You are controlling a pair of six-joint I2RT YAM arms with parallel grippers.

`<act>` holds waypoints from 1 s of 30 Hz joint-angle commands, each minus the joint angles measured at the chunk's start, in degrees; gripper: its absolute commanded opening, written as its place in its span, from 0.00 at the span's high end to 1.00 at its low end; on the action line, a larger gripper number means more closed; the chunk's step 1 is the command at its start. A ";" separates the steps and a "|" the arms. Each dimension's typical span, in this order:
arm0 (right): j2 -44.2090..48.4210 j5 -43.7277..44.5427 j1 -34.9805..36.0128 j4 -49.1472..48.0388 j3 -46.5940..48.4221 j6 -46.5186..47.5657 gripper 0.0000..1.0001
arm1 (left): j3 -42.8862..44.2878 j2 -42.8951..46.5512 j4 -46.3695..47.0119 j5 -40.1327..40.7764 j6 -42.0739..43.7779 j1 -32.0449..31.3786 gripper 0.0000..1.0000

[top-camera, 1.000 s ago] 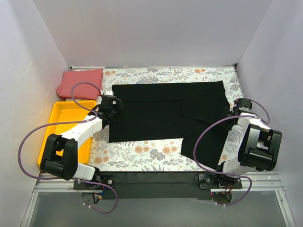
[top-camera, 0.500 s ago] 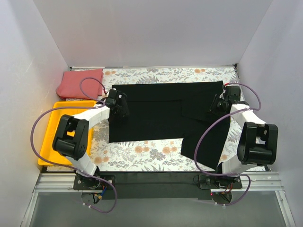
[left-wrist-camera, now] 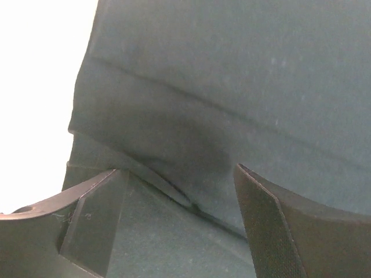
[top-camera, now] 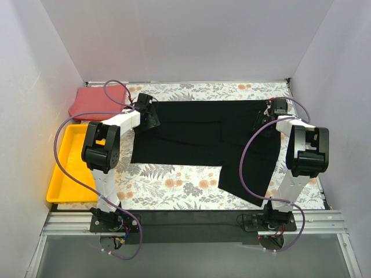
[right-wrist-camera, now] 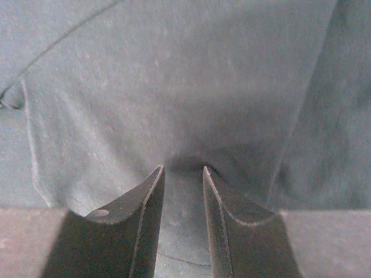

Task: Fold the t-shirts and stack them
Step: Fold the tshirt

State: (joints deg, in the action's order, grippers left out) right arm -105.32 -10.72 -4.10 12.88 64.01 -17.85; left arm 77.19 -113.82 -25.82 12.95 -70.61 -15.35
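The large black t-shirt lies spread on the floral cloth, with its lower right part hanging down towards the near edge. My left gripper is over the shirt's left edge. In the left wrist view it is open wide over a fold edge of black cloth. My right gripper is over the right part of the shirt. Its jaws are close together with black cloth puckered between the tips. The coral-red t-shirt lies folded at the far left corner.
A yellow plastic tray sits on the left, beside the floral cloth. White walls close in the left, far and right sides. Both arms reach far out, and their purple cables loop over the table.
Both grippers have moved away from me towards the black shirt's far edge. The shirt's near left edge has shifted a little towards the far side.
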 commanded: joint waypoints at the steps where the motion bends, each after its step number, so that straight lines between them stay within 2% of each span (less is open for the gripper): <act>1: -3.13 -0.97 0.14 -1.81 4.97 -0.08 0.60 | 4.18 -5.17 -3.61 1.55 -0.67 2.26 0.28; 5: -3.59 -1.58 0.14 -1.02 8.58 0.35 0.59 | 10.17 -6.51 -6.69 1.73 -0.23 2.35 0.28; 8: 0.01 -0.88 0.14 1.70 9.47 0.97 0.52 | 9.30 -2.30 -8.45 2.16 -0.76 2.17 0.27; 11: 6.25 0.53 0.14 4.95 7.11 0.53 0.43 | 5.27 6.57 -10.82 3.04 -2.25 2.08 0.26; 16: 16.95 -1.05 -0.21 13.72 2.01 0.97 0.37 | -8.85 25.35 -12.58 5.85 -3.22 1.64 0.24; 19: 24.07 -0.71 -0.56 16.03 -3.09 2.38 0.33 | -16.59 31.71 -14.86 7.35 -4.44 1.64 0.24; 22: 30.32 -1.84 -1.26 17.26 -9.05 2.82 0.23 | -23.71 37.61 -14.96 7.96 -5.85 1.64 0.24; 23: 31.65 -2.54 -1.70 17.35 -10.56 2.73 0.17 | -25.66 39.53 -14.26 8.14 -6.03 1.64 0.25; 26: 35.35 -5.27 -2.40 17.26 -15.83 2.64 0.15 | -29.01 39.91 -12.50 8.93 -7.52 1.82 0.26; 30: 38.51 -3.70 -2.49 17.52 -19.97 3.87 0.16 | -28.94 35.18 -9.34 10.25 -8.32 1.91 0.31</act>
State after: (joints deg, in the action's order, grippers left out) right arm -69.28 -13.74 -6.37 29.67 45.21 -15.57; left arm 47.62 -77.14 -38.46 20.14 -77.19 -13.61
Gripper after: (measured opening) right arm 0.849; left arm 0.706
